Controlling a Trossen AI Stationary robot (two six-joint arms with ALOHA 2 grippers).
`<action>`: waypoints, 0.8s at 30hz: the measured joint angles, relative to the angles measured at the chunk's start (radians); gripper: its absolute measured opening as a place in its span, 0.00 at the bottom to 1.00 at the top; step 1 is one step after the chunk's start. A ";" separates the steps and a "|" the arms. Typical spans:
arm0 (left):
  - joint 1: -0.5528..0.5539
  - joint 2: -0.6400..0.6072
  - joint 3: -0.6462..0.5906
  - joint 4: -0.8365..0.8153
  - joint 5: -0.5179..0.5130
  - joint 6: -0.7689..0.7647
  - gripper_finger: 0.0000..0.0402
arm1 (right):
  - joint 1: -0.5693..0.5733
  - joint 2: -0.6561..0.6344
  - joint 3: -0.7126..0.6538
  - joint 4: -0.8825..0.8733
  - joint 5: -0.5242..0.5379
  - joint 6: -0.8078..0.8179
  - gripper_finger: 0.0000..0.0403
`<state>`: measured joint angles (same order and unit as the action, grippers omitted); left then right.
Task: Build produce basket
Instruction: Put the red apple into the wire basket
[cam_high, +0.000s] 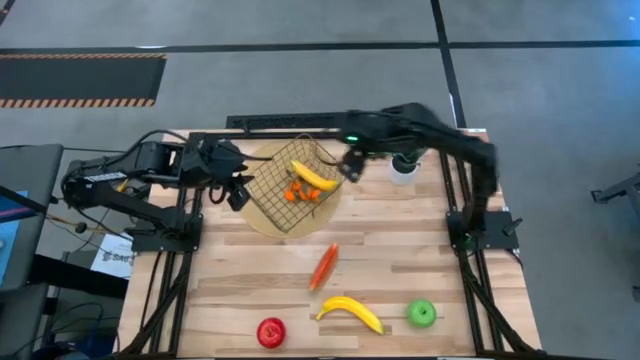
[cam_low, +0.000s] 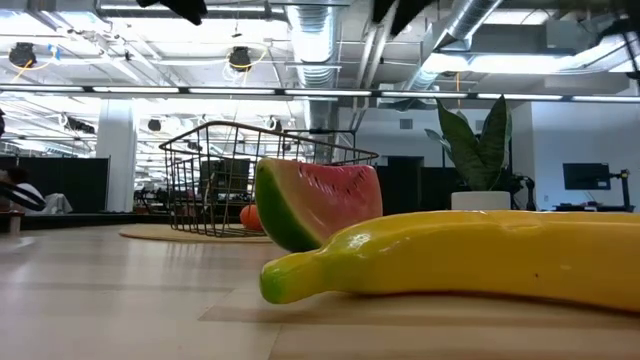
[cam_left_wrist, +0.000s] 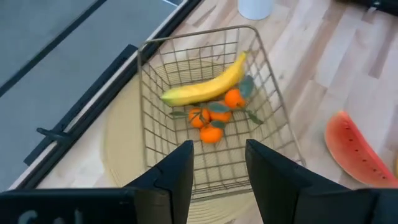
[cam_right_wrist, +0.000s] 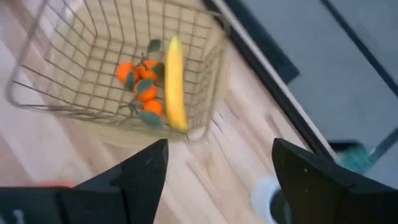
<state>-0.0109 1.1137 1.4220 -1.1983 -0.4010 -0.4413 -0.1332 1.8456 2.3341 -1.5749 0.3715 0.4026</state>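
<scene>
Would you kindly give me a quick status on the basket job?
Right gripper open above basket. Left gripper open beside it. Banana and oranges inside; four pieces remain on the table.

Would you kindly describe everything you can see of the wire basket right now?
The basket is a square container of thin dark-gold wire mesh with flaring sides and an open top. It stands upright on a round tan mat near the table's far edge, between the two grippers. Inside lie a yellow banana and a cluster of small oranges with green leaves. The open left gripper hovers at its one side; the open right gripper hangs just off the other. Neither touches it.
</scene>
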 joint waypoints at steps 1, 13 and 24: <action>-0.016 0.000 0.000 0.000 0.000 -0.014 0.33 | 0.021 -0.036 0.000 0.002 0.009 0.035 0.75; -0.329 0.068 -0.109 -0.066 -0.077 -0.513 0.33 | 0.349 -0.288 0.001 0.004 0.173 0.271 0.75; -0.650 0.297 -0.160 -0.021 0.068 -1.147 0.33 | 0.429 -0.277 0.000 0.004 0.176 0.246 0.75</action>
<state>-0.6611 1.4104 1.2621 -1.2193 -0.3330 -1.5882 0.2958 1.5686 2.3344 -1.5711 0.5479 0.6484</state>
